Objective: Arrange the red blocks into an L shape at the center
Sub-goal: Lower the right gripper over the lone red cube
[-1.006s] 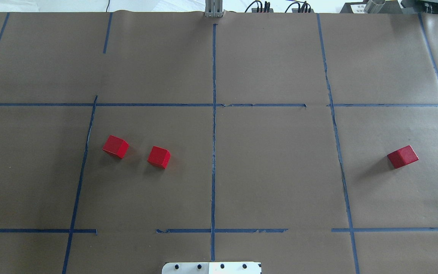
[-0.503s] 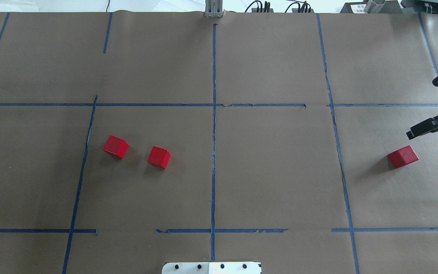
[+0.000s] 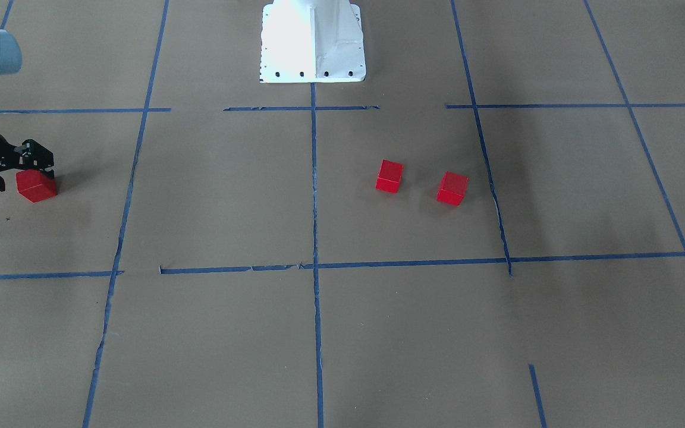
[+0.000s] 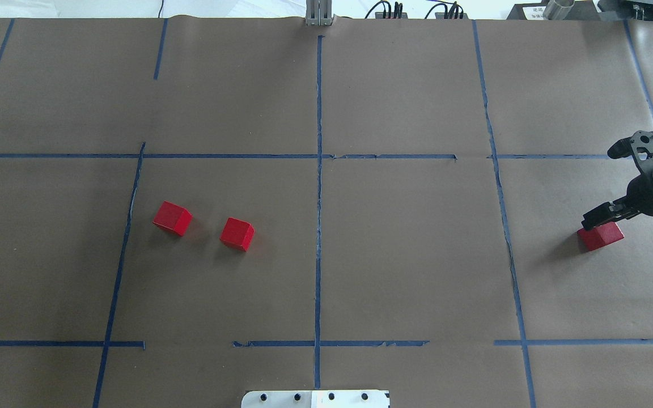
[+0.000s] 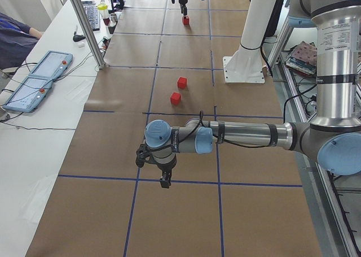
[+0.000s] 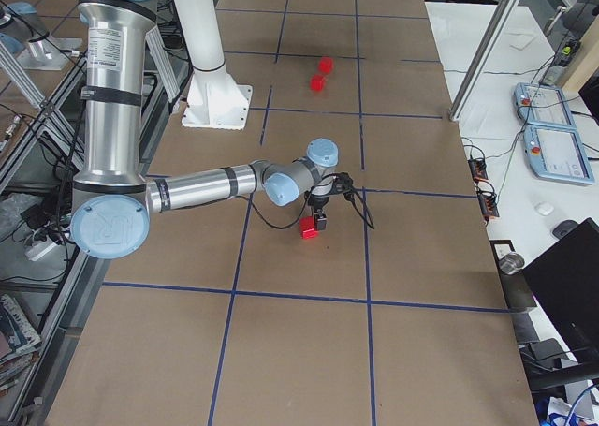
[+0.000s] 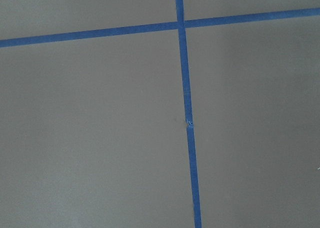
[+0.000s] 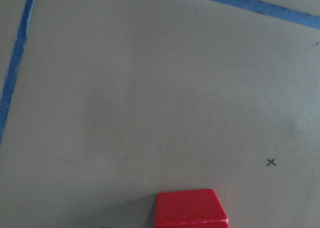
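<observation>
Two red blocks [image 4: 172, 218] [image 4: 237, 234] lie apart in the left half of the center [image 4: 411, 249], left of its vertical blue tape line [image 4: 318, 249]. The third red block [image 4: 601, 237] sits in the outer cell on the right, seen too at the front view's left [image 3: 36, 185]. My right gripper [image 4: 600, 218] points down right over this block's far edge and looks open, with nothing held. The right wrist view shows the block [image 8: 190, 208] at its bottom edge and no fingers. My left gripper [image 5: 164, 181] appears in the left side view, open with nothing held.
The robot's white base [image 4: 315, 399] stands at the near table edge. A metal post [image 4: 318, 12] and cables sit at the far edge. A side table with pendants [image 5: 39, 79] and a person's sleeve [image 5: 14, 39] lie beyond the far side.
The right arm entered from the right edge and its gripper came down and left onto the right-hand block. None of the three blocks has shifted.
</observation>
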